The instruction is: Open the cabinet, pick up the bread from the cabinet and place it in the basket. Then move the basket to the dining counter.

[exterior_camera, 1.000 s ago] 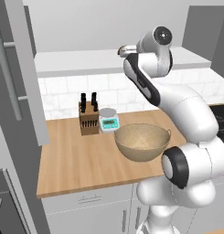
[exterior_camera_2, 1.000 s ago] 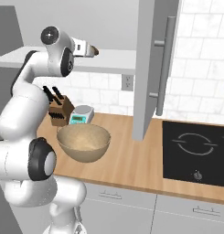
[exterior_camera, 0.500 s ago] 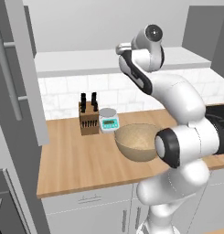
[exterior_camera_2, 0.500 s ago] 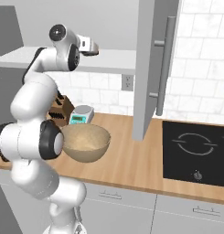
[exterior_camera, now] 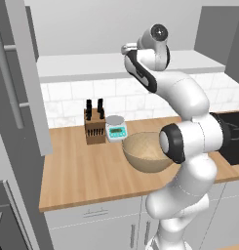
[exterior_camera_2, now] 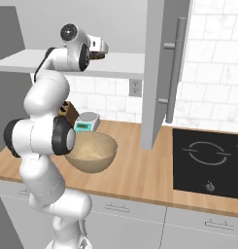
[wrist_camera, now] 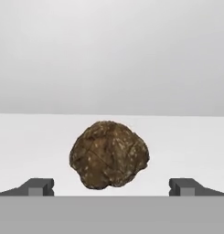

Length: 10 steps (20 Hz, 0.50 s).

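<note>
**Bread dead ahead, between the open tips**

The bread (wrist_camera: 109, 154) lies straight in front of the pincer (wrist_camera: 111, 187), centred on the gap. The jaws stand wide apart and touch nothing. The lump is roundish, with no clear long axis. It sits on the pale shelf (wrist_camera: 35, 141) of the open cabinet (exterior_camera_2: 159, 73). The basket (exterior_camera: 146, 152) waits well below the pincer on the wood counter (exterior_camera: 82, 171).

Arm raised, gripper (exterior_camera_2: 102, 52) up at the open cabinet (exterior_camera_2: 115, 63) shelf, fingers too small to read. Cabinet door (exterior_camera_2: 158, 73) swung open, silver bar handle (exterior_camera_2: 174, 68) facing out. Tan basket (exterior_camera_2: 93, 151) on wood counter (exterior_camera_2: 140, 177), near front edge. Behind it a small scale (exterior_camera_2: 86, 121) and knife block (exterior_camera_2: 68, 110) by the tiled wall. Black cooktop (exterior_camera_2: 208, 160) at right.
</note>
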Motion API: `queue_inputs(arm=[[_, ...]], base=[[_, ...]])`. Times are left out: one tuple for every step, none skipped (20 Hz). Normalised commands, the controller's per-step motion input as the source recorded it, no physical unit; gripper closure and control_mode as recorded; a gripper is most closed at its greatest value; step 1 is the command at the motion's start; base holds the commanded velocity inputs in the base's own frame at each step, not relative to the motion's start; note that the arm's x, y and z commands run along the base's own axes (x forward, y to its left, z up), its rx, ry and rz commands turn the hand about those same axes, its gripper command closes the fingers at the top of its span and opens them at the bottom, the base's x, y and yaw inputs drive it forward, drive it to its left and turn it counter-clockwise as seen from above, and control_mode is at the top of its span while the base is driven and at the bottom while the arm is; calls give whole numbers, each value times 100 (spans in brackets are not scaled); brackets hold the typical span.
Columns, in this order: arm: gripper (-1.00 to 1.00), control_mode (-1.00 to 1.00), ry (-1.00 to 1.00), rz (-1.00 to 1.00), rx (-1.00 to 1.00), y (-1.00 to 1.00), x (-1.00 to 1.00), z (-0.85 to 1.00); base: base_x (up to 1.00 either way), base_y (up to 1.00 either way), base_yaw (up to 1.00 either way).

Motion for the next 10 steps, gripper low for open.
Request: queue_inputs(arm=[[-100,-100,0,0,0,0,21,0],[-100,-100,0,0,0,0,18,0],[-100,-100,0,0,0,0,19,0],[-100,-100,0,0,0,0,25,0],[-100,-100,0,0,0,0,32,0],[-100,-100,0,0,0,0,36,1],[-100,-100,0,0,0,0,39,1],[-100,-100,0,0,0,0,41,0],[-100,-100,0,0,0,0,36,0],[-100,-100,0,0,0,0,36,0]], base=[[0,0,0],[0,0,0],[0,0,0],[0,0,0],[0,0,0],[0,0,0],[0,0,0],[0,0,0],[0,0,0],[0,0,0]])
